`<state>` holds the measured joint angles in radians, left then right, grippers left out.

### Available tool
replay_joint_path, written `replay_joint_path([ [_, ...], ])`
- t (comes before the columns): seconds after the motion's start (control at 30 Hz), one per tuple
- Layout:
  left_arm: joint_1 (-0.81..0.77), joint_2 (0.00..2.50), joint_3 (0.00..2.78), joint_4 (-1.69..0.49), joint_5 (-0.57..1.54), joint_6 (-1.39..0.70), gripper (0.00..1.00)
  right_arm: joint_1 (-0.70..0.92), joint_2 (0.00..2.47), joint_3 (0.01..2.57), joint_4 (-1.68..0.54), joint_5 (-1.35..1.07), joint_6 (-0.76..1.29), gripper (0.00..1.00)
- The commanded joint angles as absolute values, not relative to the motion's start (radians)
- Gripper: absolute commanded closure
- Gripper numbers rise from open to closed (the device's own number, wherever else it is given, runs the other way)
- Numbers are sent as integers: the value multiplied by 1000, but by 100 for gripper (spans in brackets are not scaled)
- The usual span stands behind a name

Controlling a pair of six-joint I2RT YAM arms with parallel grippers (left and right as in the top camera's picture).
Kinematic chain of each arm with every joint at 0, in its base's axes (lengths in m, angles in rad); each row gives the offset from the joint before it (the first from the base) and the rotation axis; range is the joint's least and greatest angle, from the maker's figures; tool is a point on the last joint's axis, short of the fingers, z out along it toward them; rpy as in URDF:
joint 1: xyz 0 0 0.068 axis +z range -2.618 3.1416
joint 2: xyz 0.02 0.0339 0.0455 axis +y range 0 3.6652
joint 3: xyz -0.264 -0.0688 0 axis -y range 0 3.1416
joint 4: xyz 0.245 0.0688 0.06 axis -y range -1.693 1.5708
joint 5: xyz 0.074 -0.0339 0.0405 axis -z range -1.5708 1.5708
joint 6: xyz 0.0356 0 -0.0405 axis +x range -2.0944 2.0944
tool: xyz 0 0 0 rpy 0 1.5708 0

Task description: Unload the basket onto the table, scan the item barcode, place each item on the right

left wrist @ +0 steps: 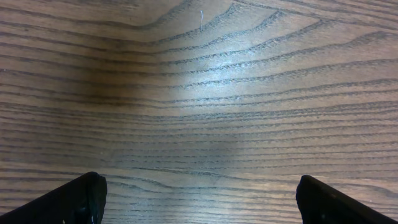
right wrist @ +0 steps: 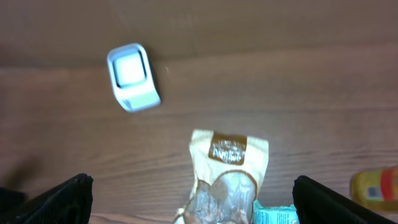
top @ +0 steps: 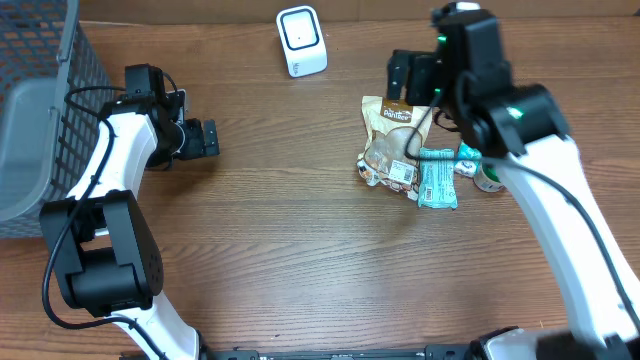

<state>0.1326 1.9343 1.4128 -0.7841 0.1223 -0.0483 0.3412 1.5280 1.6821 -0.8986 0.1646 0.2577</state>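
- Bag [top: 392,145] lies right of centre; scanner [top: 301,40] at its 11 o'clock.
- Right gripper [top: 410,78] hovers over the bag's 12 o'clock end, jaws wide, empty.
- Left gripper [top: 205,138], far off at 9 o'clock, points to 3 o'clock, jaws wide.

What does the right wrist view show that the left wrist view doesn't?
Only the right wrist view shows the white scanner, the tan snack bag, the corner of a teal packet and a blurred yellow container at the right edge. Only the left wrist view shows a small pale fleck on otherwise bare wood. Both show the wooden table and that arm's own jaws spread wide at the bottom corners, with nothing between them.
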Motion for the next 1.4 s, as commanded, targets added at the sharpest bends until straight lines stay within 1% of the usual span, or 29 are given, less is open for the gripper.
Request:
replay_joint_path([
  [0.0, 129, 1948, 1429, -783, 120, -33, 1, 343, 1424, 1689, -895, 171, 261, 0],
  [0.5, 129, 1948, 1429, -782, 120, -33, 0, 343, 1037, 1689, -908, 171, 261, 0],
  [0.93, 129, 1948, 1429, -782, 120, -33, 0, 321, 757, 1664, -1190, 157, 261, 0],
  [1.17, 129, 1948, 1429, -782, 120, -33, 0, 190, 588, 1477, -1199, 156, 261, 0],
  [1.37, 129, 1948, 1429, -782, 120, -33, 0, 125, 395, 1213, -1158, 156, 261, 0],
])
